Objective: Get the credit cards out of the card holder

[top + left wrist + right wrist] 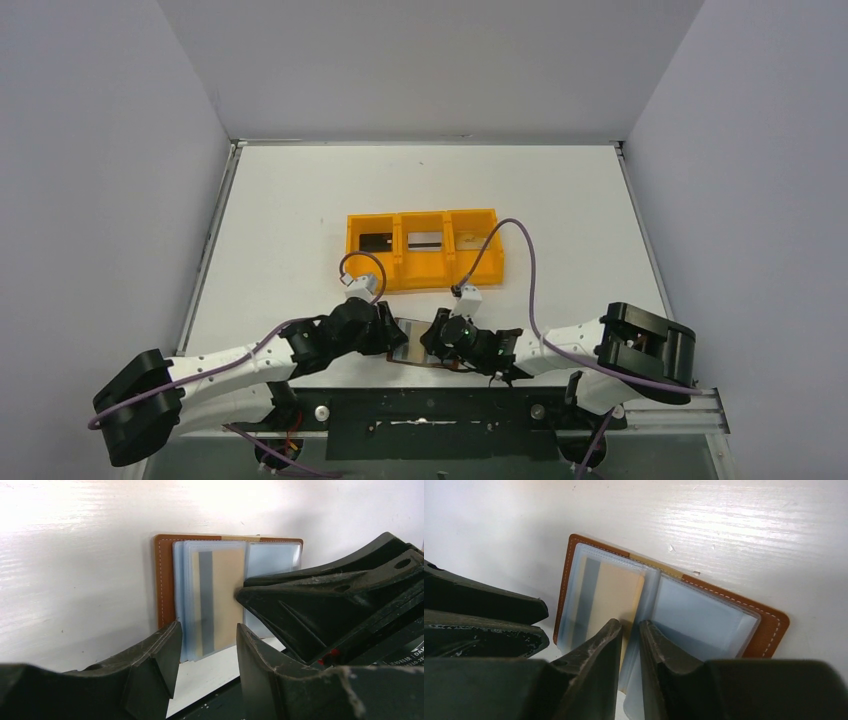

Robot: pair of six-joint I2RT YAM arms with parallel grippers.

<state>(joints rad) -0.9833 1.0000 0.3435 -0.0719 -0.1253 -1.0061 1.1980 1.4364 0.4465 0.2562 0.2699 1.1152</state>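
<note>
The card holder (pixel 408 341) lies open near the table's front edge, brown leather (pixel 165 580) outside and pale blue-grey clear sleeves inside. One tan-gold credit card (pixel 227 595) with a grey stripe sits in a left sleeve (pixel 611 595). A black card (pixel 375 241) and a silvery card (pixel 424 240) lie in the orange tray. My left gripper (pixel 207 642) is open just short of the holder's left edge, nothing between its fingers. My right gripper (pixel 631 630) stands over the holder's middle with its jaws narrowly apart. The sleeve edge and the tan card's edge lie between them.
The orange three-compartment tray (pixel 425 275) stands just beyond the two grippers. Both arms meet over the holder, and the right gripper's fingers (pixel 310 605) crowd the left wrist view. The black base rail (pixel 430 410) runs just in front of the holder.
</note>
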